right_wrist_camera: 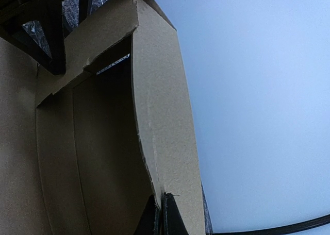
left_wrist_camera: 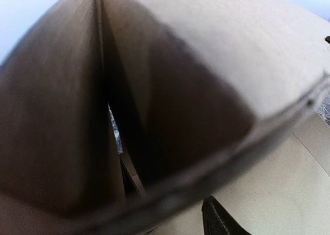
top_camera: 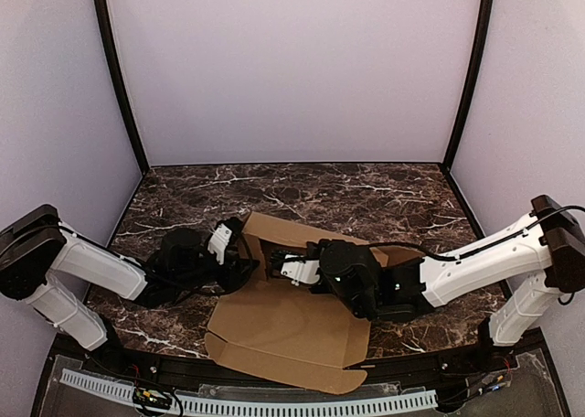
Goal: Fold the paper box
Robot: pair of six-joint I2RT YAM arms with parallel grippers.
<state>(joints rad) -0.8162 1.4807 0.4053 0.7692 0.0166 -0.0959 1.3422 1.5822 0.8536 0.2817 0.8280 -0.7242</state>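
Observation:
The paper box (top_camera: 285,330) is a plain brown die-cut sheet. Its near half lies flat on the table and its far flaps (top_camera: 274,232) are raised. My right gripper (top_camera: 291,271) reaches in from the right. In the right wrist view it (right_wrist_camera: 164,201) is shut on the edge of an upright flap (right_wrist_camera: 162,116). My left gripper (top_camera: 239,251) presses against the raised left flap. In the left wrist view cardboard (left_wrist_camera: 216,54) fills the frame, and only one dark fingertip (left_wrist_camera: 219,220) shows, lying over the flat panel. The other finger is hidden.
The table is dark marble (top_camera: 366,193), enclosed by lilac walls with black corner posts. A white perforated strip (top_camera: 302,406) runs along the near edge. A black cable (right_wrist_camera: 289,227) crosses the bottom of the right wrist view.

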